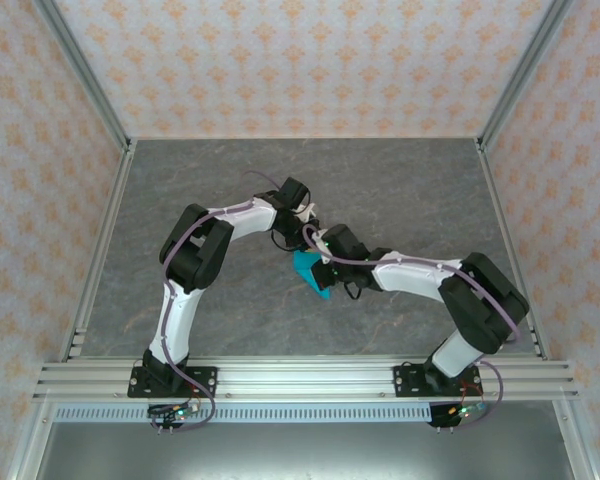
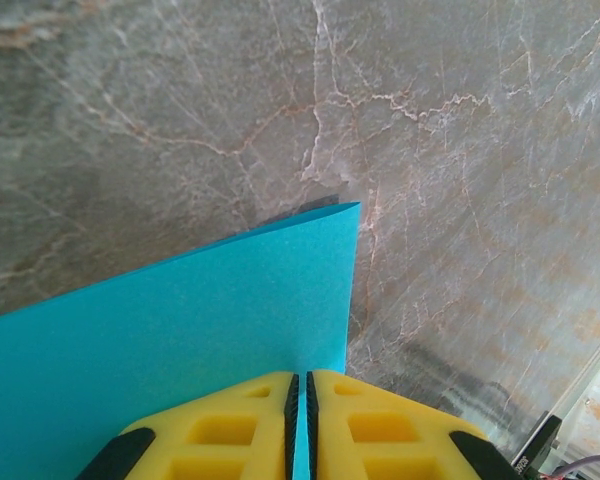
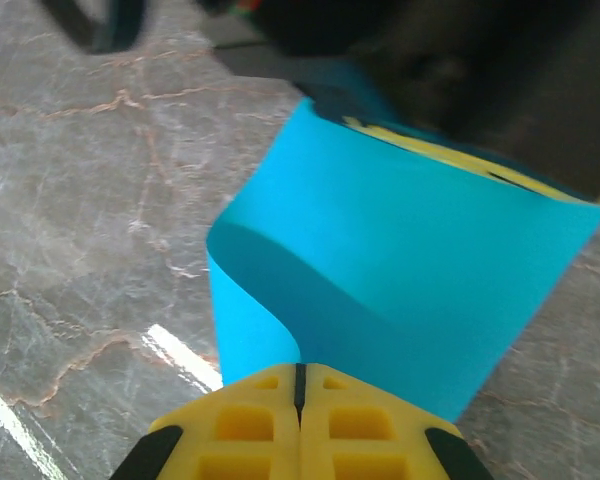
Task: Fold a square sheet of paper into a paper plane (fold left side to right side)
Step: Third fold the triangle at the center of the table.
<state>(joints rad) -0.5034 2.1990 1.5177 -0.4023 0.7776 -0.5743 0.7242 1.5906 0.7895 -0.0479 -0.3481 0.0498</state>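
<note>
The square sheet of paper (image 1: 310, 272), bright cyan-blue, lies on the middle of the table between both grippers. My left gripper (image 1: 305, 240) reaches it from the far left. In the left wrist view this gripper (image 2: 300, 385) is nearly shut over the sheet (image 2: 180, 320), a thin blue strip showing between the pads. My right gripper (image 1: 327, 265) comes from the right. It (image 3: 300, 372) is shut on the near edge of the sheet (image 3: 410, 260), which curls over in a loop to the left gripper's yellow fingers (image 3: 430, 145). The paper is a bent sheet, not a paper plane.
The grey marbled table (image 1: 230, 180) lies bare around the arms. Patterned walls with metal posts (image 1: 100, 120) close in the left, back and right sides. An aluminium rail (image 1: 300, 378) carrying both arm bases runs along the near edge.
</note>
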